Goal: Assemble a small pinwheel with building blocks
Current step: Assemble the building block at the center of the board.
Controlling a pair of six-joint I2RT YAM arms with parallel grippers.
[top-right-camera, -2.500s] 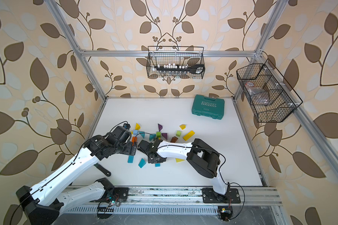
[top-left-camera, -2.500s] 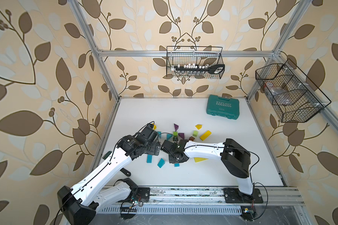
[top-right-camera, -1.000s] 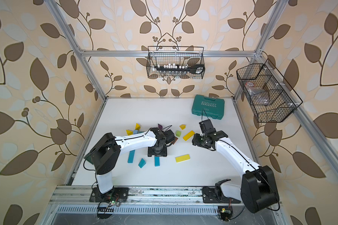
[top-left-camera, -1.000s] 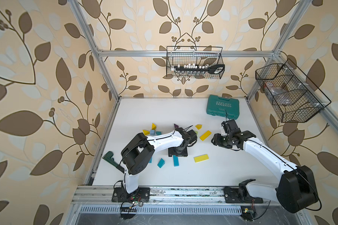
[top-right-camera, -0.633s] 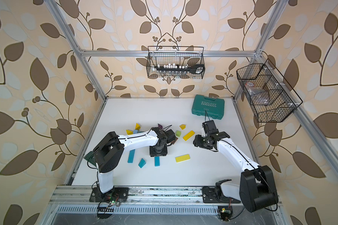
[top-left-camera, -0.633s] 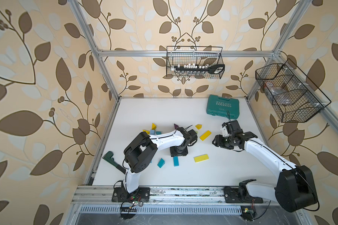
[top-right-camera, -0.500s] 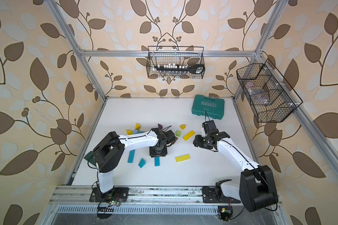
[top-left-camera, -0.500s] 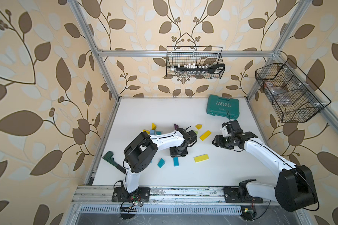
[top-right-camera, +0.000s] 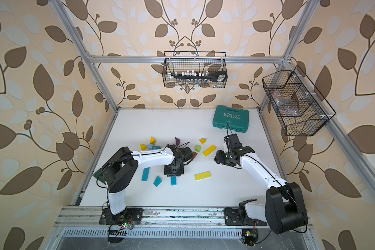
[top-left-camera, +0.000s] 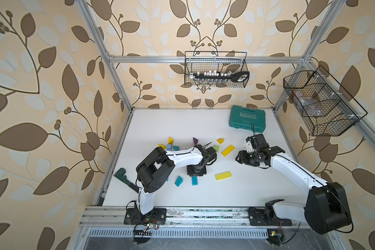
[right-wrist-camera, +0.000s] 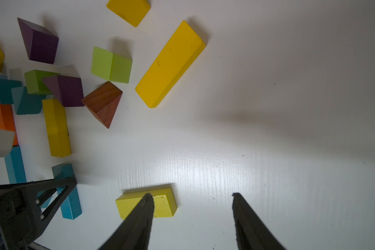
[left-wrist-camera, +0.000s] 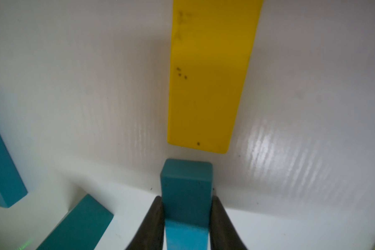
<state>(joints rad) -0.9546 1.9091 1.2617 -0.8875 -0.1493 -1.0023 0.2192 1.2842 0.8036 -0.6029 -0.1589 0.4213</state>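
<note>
Lower centre of the frame, both top views: teal bar (top-left-camera: pixel 194 181), flat on the white bench (top-left-camera: pixel 236 194). Only its near part shows, poking out toward the lower edge from under the black head of the left arm (top-left-camera: pixel 182 157).

Long axis: up and down the frame, running from the rail side toward the loose heap of building blocks (top-left-camera: pixel 168 147).

Left jaws: closed on the teal bar (left-wrist-camera: pixel 186 177) across its narrow width. Grip sits close to the far end, so most of the length trails from the jaws toward the lower edge.

Ahead of the jaws: heap-side yellow bar (left-wrist-camera: pixel 206 86), hidden beneath the left arm in the top views. It lies nearly in line with the teal bar, end facing end, just beside it. A thin strip of bench seems to part them, though the wrist angle makes contact hard to rule out.

Right jaws: open, empty, over bare bench just right of centre. Lone yellow bar (top-left-camera: pixel 223 175) lies between the two arms, crosswise to the teal bar; in the right wrist view one jaw tip overlaps it.

Nearer arm: left, already on the piece; right arm (top-left-camera: pixel 290 170) stands well apart from it.

Judgement: placing stage; a slide along the bench toward the yellow end comes next.
</note>
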